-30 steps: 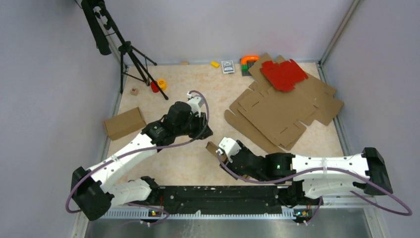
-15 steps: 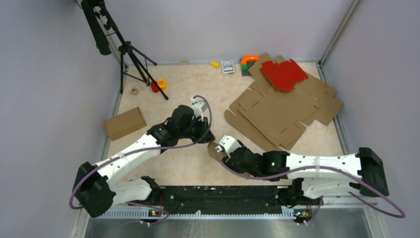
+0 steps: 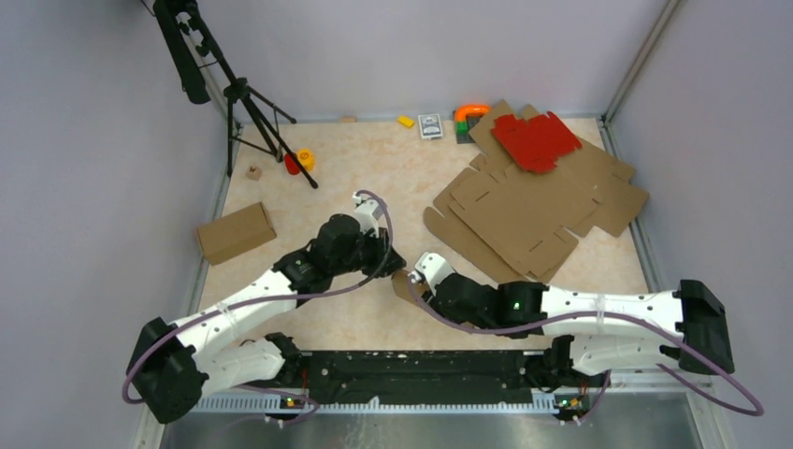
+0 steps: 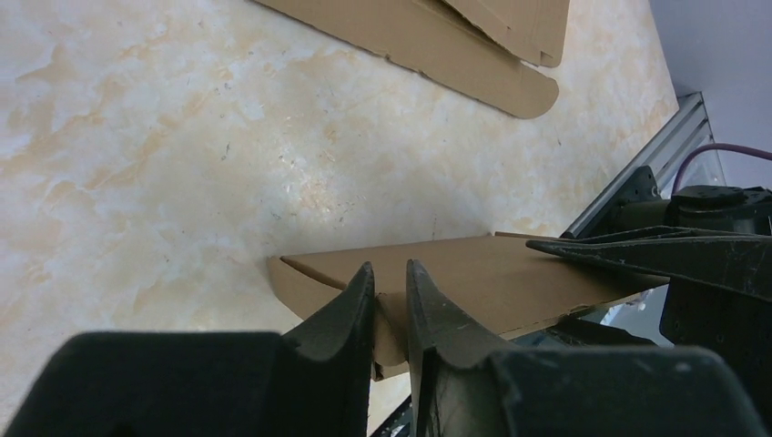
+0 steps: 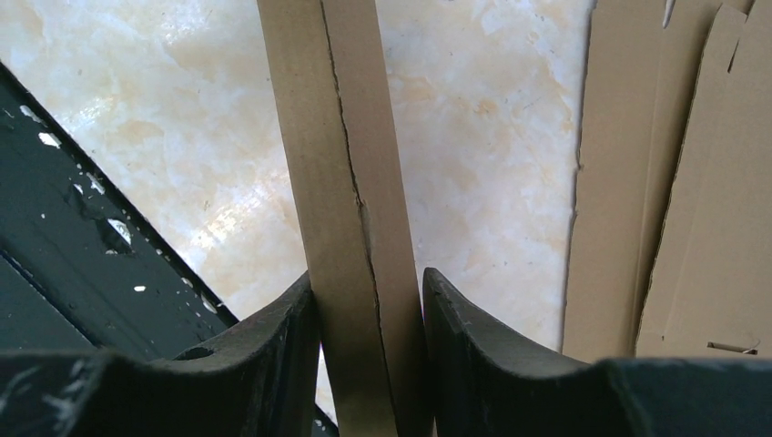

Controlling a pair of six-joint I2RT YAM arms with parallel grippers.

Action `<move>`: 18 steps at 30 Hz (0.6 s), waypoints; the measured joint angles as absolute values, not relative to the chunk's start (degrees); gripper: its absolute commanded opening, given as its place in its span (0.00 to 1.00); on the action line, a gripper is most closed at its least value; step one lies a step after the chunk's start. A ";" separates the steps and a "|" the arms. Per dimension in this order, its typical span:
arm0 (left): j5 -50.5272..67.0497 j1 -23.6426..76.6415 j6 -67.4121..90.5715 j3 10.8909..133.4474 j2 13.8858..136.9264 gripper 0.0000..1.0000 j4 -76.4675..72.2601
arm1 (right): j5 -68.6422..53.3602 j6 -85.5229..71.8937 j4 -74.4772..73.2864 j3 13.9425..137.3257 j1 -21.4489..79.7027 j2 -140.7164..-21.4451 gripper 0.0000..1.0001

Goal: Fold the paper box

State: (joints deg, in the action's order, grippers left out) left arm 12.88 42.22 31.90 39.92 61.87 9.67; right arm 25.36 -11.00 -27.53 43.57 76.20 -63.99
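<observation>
near the middle of the table, the paper box sits between the two arms, with the right gripper clamped on one edge of it. what's new is the left gripper: a second ago its jaws were open wider, and now they are drawn almost together at a corner fold. whether they actually pinch it, i cannot tell. with both arms on the piece, a flap looks ready to be creased.
</observation>
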 measured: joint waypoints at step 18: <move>-4.08 49.23 34.41 27.62 54.15 0.22 -6.48 | 24.36 -13.76 -27.64 45.56 69.93 -68.82 0.77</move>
State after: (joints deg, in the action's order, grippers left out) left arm -4.08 49.23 34.41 27.62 54.15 -6.48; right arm 24.36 -13.76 -27.64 45.56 69.93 -68.82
